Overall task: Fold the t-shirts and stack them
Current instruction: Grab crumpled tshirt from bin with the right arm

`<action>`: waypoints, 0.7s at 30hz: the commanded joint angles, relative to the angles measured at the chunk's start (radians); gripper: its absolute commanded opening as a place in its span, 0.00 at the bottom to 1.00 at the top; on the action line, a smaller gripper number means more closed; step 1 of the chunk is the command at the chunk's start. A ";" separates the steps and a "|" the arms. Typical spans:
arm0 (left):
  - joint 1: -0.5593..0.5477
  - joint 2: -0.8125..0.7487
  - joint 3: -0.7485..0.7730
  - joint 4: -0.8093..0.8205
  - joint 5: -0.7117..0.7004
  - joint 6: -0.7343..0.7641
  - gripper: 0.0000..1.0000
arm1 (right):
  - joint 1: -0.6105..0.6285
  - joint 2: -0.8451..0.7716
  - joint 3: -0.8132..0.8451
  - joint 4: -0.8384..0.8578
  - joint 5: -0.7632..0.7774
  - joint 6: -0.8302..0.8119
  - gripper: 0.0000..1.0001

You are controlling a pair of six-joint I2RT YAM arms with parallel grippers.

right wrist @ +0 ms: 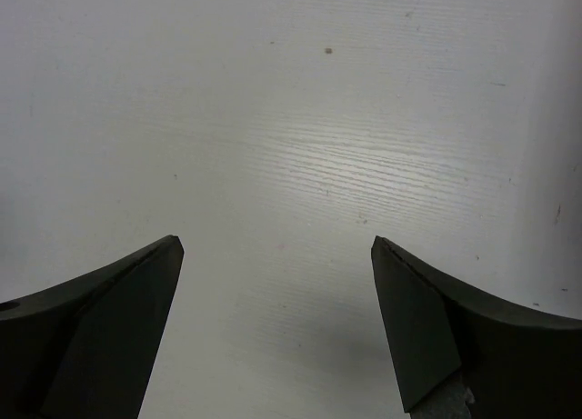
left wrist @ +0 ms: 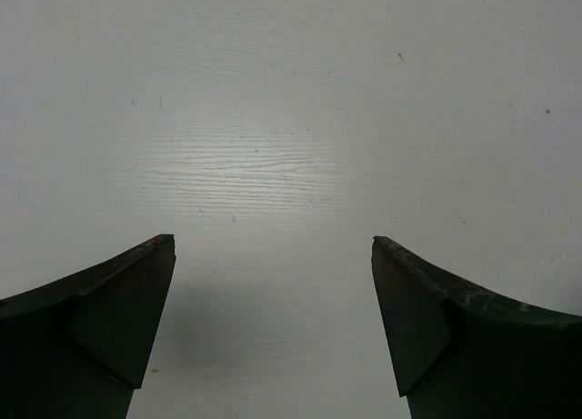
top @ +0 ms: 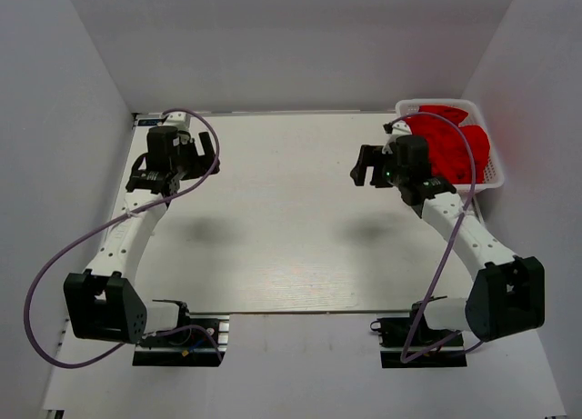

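- From the top camera, the red t-shirts (top: 447,143) are all bundled in a white lattice basket (top: 492,170) at the far right corner of the table (top: 273,228).
- The heap lies just behind the right gripper (top: 367,164), on its wrist side. The fingers point the other way, towards the middle of the table.
- The left gripper (top: 189,150) is well apart from the shirts, with the whole width of the table between. I'd judge the right arm the one to fetch a shirt, and it must swing round towards the basket first.
- The shirts are crumpled together, so I cannot make out a long axis for any one of them.
- At the left wrist, the left gripper (left wrist: 273,242) is spread wide with nothing between its dark fingers (left wrist: 109,310). Only bare white table (left wrist: 291,110) shows below and ahead of it, with no red cloth.
- At the right wrist, the right gripper (right wrist: 277,242) also stands wide and holds nothing. Its fingers (right wrist: 446,319) frame plain table (right wrist: 291,101), and neither shirts nor basket show ahead of it, which fits them lying behind it.
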 commanded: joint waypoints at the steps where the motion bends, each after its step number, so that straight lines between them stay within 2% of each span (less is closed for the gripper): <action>1: -0.004 -0.048 0.033 0.011 -0.006 0.015 1.00 | 0.001 -0.039 -0.001 0.056 -0.030 -0.020 0.90; 10: -0.004 -0.048 0.055 -0.014 0.017 0.015 1.00 | -0.004 -0.078 -0.041 0.134 -0.008 -0.056 0.90; 17: -0.004 -0.039 0.076 -0.026 0.028 0.015 1.00 | -0.024 0.109 0.203 -0.143 0.317 -0.035 0.90; 21: -0.004 -0.039 0.087 -0.045 0.006 0.015 1.00 | -0.079 0.223 0.442 -0.306 0.474 -0.037 0.90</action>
